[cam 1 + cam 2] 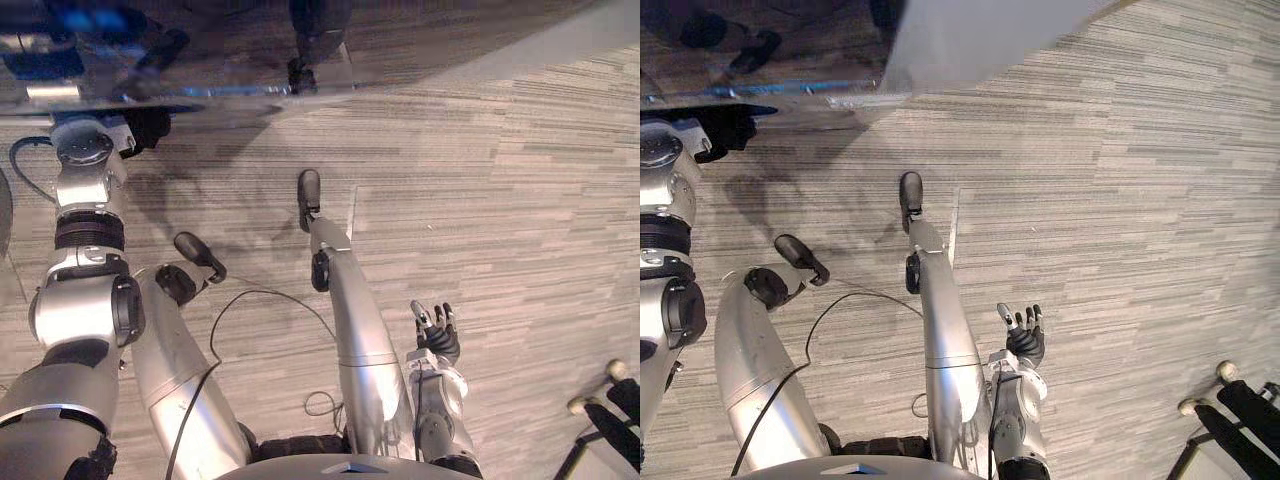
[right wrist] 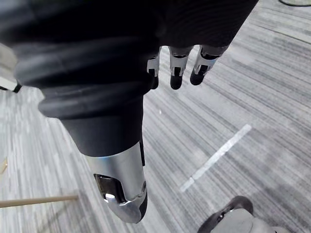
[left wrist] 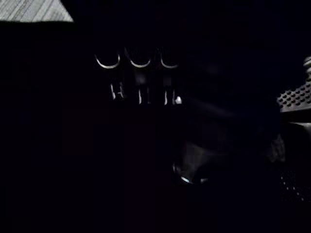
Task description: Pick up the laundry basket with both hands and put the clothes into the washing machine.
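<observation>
- Laundry basket (image 3: 295, 97): probably this perforated wall beside the left hand (image 3: 139, 73), whose grip I cannot tell in the dark.
- Right hand (image 1: 437, 335) hangs spread and empty above the floor (image 1: 520, 200), likely not needed yet.

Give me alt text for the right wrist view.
The right hand is open and empty over grey striped carpet, its fingers relaxed. A pale strip marks the carpet, and a thin wooden rod shows beside the hand.
</observation>
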